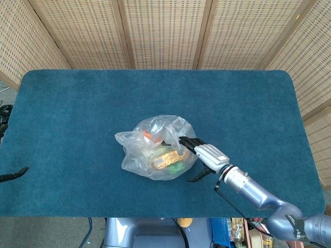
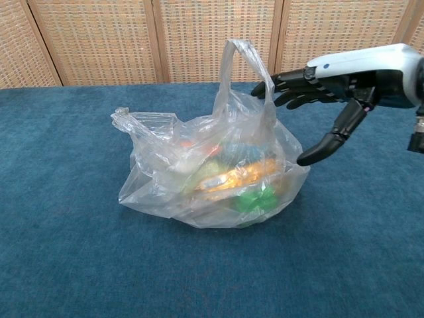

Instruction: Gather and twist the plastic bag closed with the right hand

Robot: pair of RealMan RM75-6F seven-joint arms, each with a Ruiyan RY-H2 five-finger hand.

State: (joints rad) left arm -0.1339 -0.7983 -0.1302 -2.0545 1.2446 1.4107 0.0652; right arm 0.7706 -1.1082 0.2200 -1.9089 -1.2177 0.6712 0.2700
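Note:
A clear plastic bag (image 1: 158, 149) (image 2: 212, 169) with orange, yellow and green items inside lies at the middle of the blue table. One handle loop (image 2: 245, 69) stands upright; the other handle (image 2: 136, 122) droops to the left. My right hand (image 1: 202, 154) (image 2: 328, 89) hovers at the bag's right side, fingers spread, fingertips near the upright loop, thumb pointing down beside the bag's wall. It holds nothing. Only a dark fingertip of my left hand (image 1: 14, 174) shows at the table's left edge in the head view.
The blue felt table (image 1: 77, 103) spreads wide around the bag. Woven wicker screens (image 1: 165, 31) stand behind the far edge. Cables and clutter lie below the front edge at the right.

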